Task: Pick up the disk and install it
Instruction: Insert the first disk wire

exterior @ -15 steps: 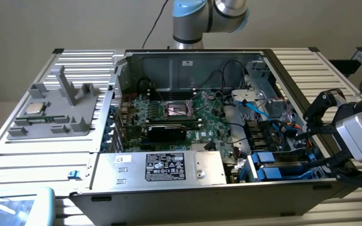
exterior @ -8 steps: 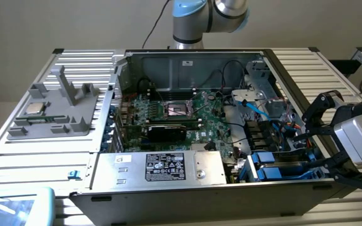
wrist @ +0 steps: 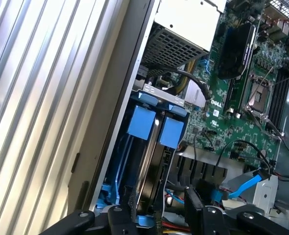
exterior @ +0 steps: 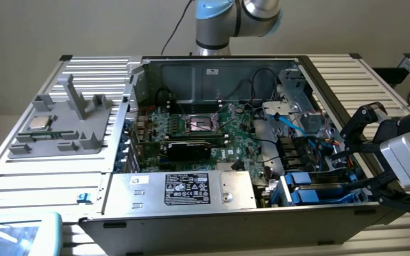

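- My claw (exterior: 358, 160) is spread wide open, gripping nothing
- Disk (exterior: 317, 191) stands on edge in its blue bracket, in the drive bay at the computer case (exterior: 212, 226) corner, exterior view's right
- My fingers (wrist: 126, 208) are near the disk's end, one on each side; can't tell if touching
- Silver box (exterior: 139, 188) sits just beside the bay

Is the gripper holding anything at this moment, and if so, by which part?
Nothing is held. The gripper is open, poised above the blue-bracketed disks seated in the case.
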Robot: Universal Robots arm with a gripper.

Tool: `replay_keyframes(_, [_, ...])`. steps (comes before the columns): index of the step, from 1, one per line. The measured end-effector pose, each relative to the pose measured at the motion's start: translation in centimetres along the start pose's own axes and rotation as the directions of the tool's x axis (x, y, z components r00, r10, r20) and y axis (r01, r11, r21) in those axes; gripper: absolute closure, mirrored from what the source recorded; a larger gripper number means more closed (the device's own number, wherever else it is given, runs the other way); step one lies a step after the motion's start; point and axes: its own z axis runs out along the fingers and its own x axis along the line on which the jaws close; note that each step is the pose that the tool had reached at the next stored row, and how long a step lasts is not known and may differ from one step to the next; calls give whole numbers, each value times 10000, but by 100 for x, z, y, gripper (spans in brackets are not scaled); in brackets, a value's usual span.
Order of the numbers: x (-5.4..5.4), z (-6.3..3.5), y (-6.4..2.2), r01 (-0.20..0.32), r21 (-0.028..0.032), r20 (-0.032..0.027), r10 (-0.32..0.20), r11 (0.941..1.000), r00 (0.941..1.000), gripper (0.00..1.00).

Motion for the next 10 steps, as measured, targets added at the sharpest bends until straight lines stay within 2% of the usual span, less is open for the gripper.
replay_keyframes(3, [-14,8,-23,3,0,5,-3,10000,10000,48])
replay_keyframes(10, [-11,17,-24,22,27,110,-22,10000,9999,50])
